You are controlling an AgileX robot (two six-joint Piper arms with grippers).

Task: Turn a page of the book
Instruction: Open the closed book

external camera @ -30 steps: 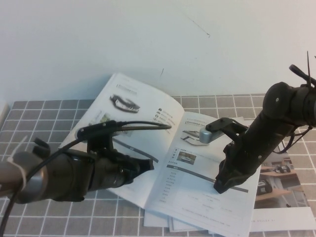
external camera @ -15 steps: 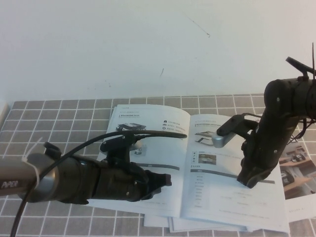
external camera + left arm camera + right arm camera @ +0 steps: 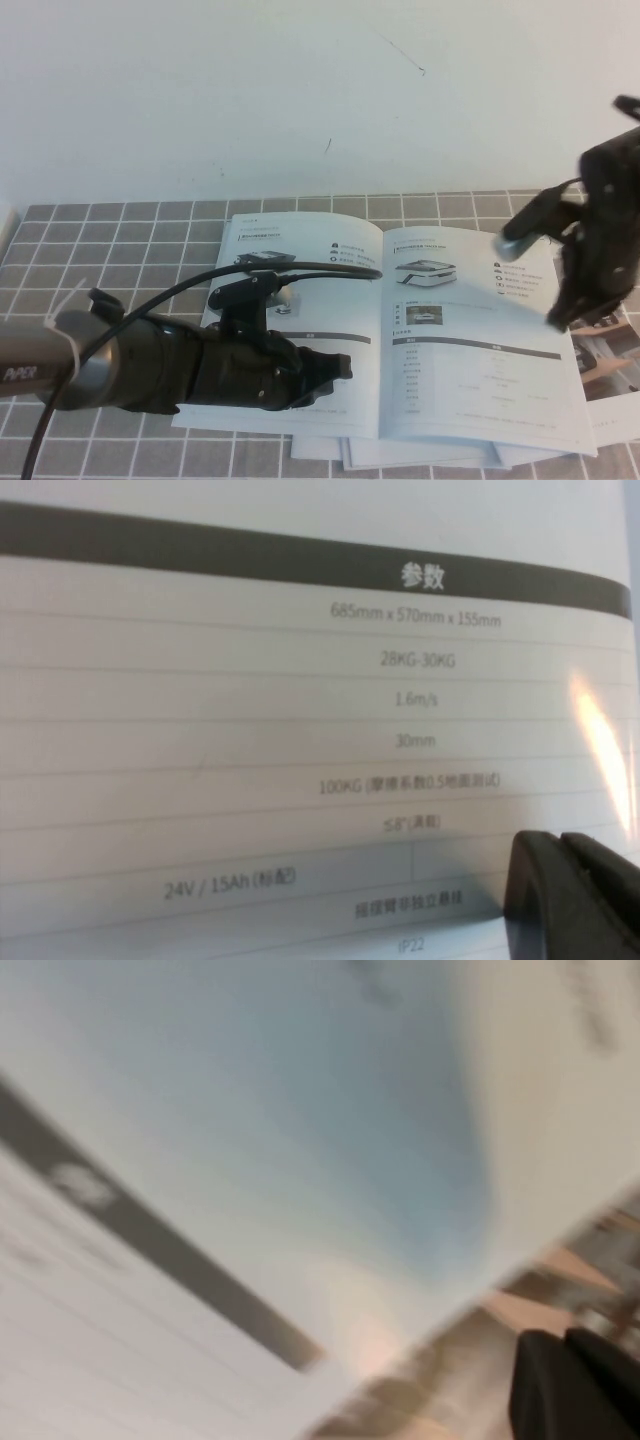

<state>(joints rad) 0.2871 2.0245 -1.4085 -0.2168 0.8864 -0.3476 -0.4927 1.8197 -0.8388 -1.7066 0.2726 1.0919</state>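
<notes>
Here, left pincer (image 3: pixel 335 368) on the book (image 3: pixel 440 340) (grip untellable); right pincer (image 3: pixel 560 318) closed, empty, blurred.

The open white glossy booklet (image 3: pixel 300 680) carries a dark header band reading "参数", with rows "685mm x 570mm x 155mm", "28KG-30KG", "1.6m/s", "30mm", "100KG", "24V / 15Ah" and "IP22". The grey left arm tube (image 3: pixel 40 365) is marked "PiPER".

Blurred white book (image 3: pixel 200 1260) page, dark band, closed right gripper (image 3: pixel 572 1385)

Your left arm (image 3: pixel 150 365): grey tube marked "PiPER", white zip tie, black casing, looping black cable. Your right arm (image 3: pixel 600 230): black casing, silver cylindrical camera.
</notes>
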